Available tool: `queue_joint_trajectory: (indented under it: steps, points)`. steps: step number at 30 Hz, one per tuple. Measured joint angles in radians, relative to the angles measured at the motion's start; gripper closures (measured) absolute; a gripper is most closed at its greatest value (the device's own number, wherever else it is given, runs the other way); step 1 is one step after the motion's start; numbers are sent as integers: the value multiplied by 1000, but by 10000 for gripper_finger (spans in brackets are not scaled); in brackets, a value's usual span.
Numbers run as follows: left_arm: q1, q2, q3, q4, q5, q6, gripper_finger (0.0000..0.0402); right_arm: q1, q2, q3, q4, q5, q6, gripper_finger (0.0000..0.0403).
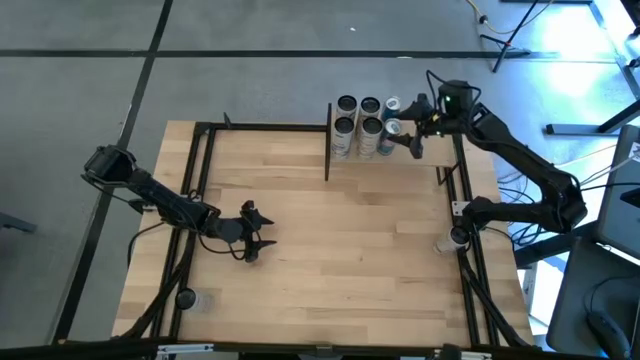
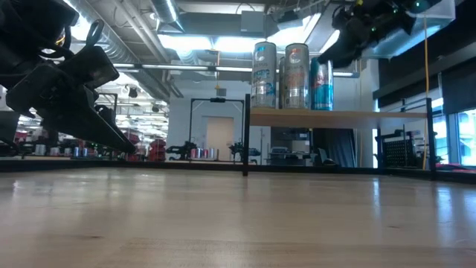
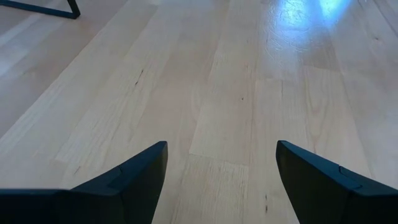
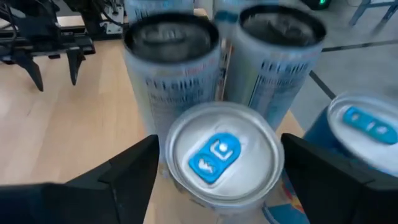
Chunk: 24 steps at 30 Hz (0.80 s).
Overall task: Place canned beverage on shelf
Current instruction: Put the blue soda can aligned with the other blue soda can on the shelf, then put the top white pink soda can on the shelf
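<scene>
1. Up on the shelf (image 2: 338,116), I see my right gripper (image 4: 217,180) spread open around a blue-tabbed can (image 4: 219,155), fingers apart from it.
2. Five more cans (image 1: 358,125) stand beside it.
3. My left gripper (image 1: 255,232) hangs open over the tabletop (image 1: 350,250).

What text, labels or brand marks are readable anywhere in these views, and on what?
None readable.
Cans on the shelf: printed lines down the sides, too blurred to read.
Nearest can: blue pull tab with a small white mark, not legible.
Low view: can graphics show colour only, no legible words.
</scene>
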Motion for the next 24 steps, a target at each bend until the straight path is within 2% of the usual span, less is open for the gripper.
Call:
queue_joint_trajectory:
  steps: [9,17,20,24]
  points:
    - [0,0,0,0,0,0,117,0,-1,233,-255,52,-1,86]
    - [0,0,0,21,0,0,117,28,-2,387,-400,61,91,86]
    - [0,0,0,29,0,0,117,92,-11,408,-487,121,114,86]
    - [0,0,0,36,0,0,117,218,-66,410,-588,273,162,86]
